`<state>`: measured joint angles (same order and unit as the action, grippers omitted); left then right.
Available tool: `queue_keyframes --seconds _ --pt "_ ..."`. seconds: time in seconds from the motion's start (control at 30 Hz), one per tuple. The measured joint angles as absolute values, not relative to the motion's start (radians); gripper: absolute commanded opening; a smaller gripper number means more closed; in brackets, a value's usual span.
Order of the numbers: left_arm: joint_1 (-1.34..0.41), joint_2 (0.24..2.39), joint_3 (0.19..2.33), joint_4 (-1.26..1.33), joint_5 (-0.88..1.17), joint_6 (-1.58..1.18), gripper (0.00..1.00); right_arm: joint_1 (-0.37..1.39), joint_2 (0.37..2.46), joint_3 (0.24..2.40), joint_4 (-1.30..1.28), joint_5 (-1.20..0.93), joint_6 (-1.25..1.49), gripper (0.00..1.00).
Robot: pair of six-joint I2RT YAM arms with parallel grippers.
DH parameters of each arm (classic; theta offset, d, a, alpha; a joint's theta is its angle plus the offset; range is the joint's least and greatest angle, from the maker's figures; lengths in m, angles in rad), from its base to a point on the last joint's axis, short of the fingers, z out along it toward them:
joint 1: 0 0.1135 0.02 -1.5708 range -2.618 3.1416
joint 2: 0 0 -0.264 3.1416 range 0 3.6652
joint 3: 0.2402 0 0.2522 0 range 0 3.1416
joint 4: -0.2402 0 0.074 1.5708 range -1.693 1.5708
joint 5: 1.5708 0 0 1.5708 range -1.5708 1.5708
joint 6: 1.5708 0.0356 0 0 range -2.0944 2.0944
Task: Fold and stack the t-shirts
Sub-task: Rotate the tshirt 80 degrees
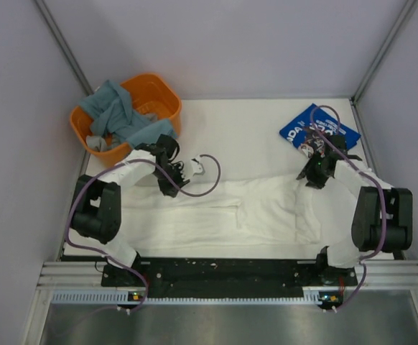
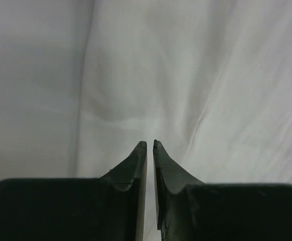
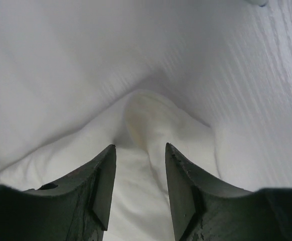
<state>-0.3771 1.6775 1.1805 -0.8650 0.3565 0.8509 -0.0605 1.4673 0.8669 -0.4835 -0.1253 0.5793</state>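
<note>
Your white t-shirt (image 1: 252, 208) lies spread across the near half of the surface (image 1: 238, 129), running from one arm to the other, with soft wrinkles and a long fold line through its middle. From above no print shows on it, only plain white cloth.

Your left pincer (image 2: 150, 144) sits at the shirt's far-left edge. In the left wrist view its two fingers (image 2: 131, 170) are drawn together until only a thin slit remains between them, with white cloth filling the view beyond. You cannot tell from these views whether any cloth is caught in that slit.

Your right pincer (image 3: 139, 145) is at the far-right part of the same shirt. Its fingers (image 3: 103, 186) stand apart, one on each side of a raised ridge of white cloth that humps up between them. The ridge reaches into the gap, but the fingers are not pressed onto it.

The royal-blue t-shirt (image 1: 320, 128) with white lettering lies in the far-right corner of the surface, just beyond the right pincer and partly hidden by that arm. It is a compact shape, apart from the white shirt.

In the far-left corner stands the orange basket (image 1: 167, 108), with teal-grey cloth (image 1: 119, 111) heaped in it and hanging over its rim. A purple cable (image 1: 212, 176) loops out beside the left pincer, over the white shirt's far edge.
</note>
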Motion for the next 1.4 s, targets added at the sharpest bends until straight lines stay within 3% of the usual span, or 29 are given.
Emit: queue_keyframes --seconds 0.1,0.47,0.8,1.0,1.2,1.4 --pt "-0.301 1.650 1.085 -0.834 0.299 0.847 0.14 -0.044 1.557 0.906 -0.448 -0.128 0.566 0.31" --pt "-0.068 1.600 0.920 -0.666 0.141 0.840 0.15 0.038 1.824 1.142 -0.450 -0.132 0.543 0.24" --pt "0.033 1.435 0.751 -0.618 0.104 0.893 0.19 0.191 2.235 1.745 -0.529 -0.159 0.498 0.25" --pt "0.047 1.338 0.711 -0.789 0.148 0.923 0.24 0.249 2.428 2.079 -0.617 -0.202 0.477 0.36" --pt "0.080 1.295 0.851 -0.941 0.200 0.892 0.34 0.252 2.366 2.072 -0.686 -0.184 0.400 0.55" --pt "0.094 1.330 0.960 -0.928 0.213 0.824 0.42 0.229 2.012 1.762 -0.703 -0.112 0.333 0.57"
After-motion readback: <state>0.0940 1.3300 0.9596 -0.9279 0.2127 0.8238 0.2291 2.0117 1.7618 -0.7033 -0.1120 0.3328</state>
